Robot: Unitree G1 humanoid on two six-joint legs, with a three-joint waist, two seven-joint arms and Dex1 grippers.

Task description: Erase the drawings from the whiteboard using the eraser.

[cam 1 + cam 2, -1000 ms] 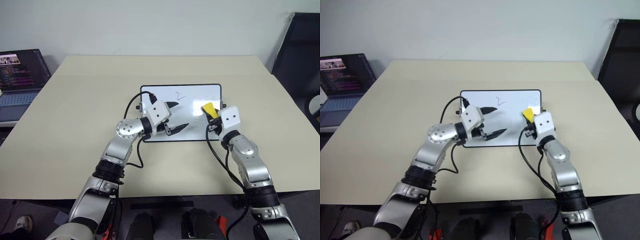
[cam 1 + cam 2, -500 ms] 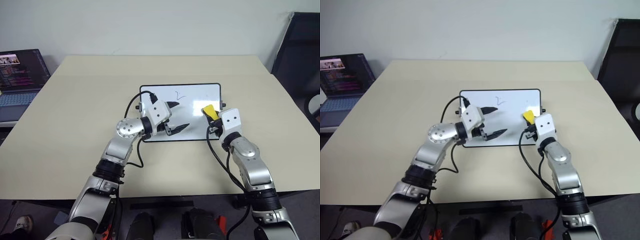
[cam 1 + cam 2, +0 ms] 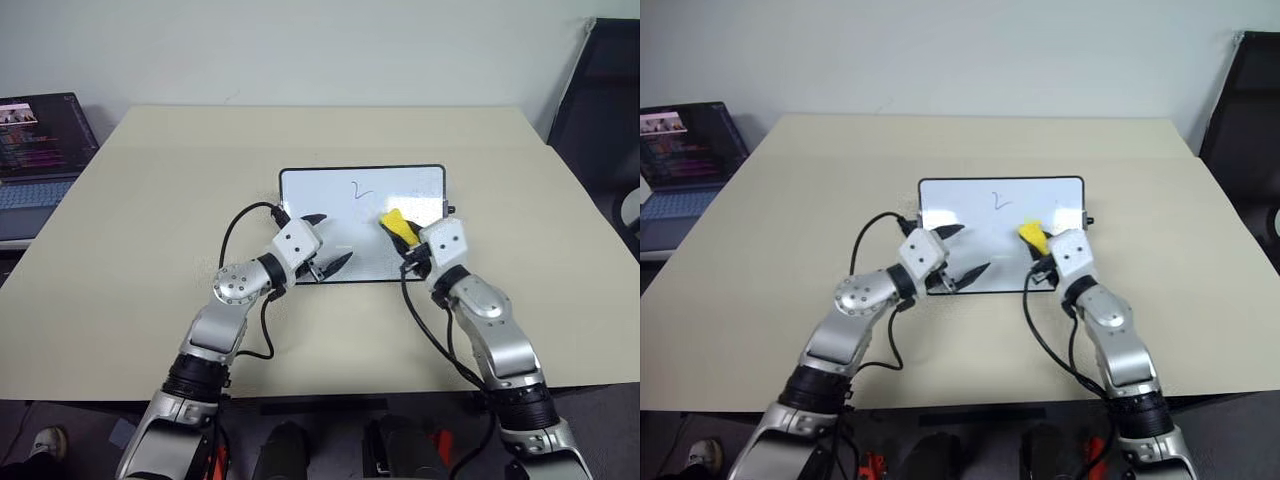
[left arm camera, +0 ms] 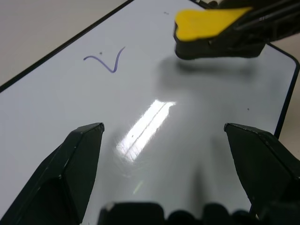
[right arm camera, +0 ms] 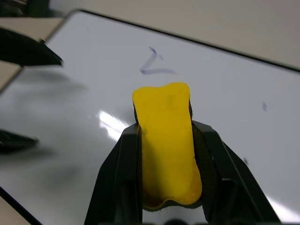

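Note:
The whiteboard lies flat in the middle of the table, black-framed. One thin drawing like a "2" sits near its far edge, also visible as the drawing in the right wrist view. My right gripper is shut on the yellow eraser, which hovers over the board's right half, nearer to me than the mark. The eraser has a dark underside. My left gripper stands open over the board's near left part, nothing between its fingers.
An open laptop sits beyond the table's far left corner. A black chair stands at the right. The beige table spreads bare around the board. A tiny dot marks the board's right side.
My right gripper carried the eraser left, toward the board's middle. My left gripper drew back and left, toward the board's near left corner.

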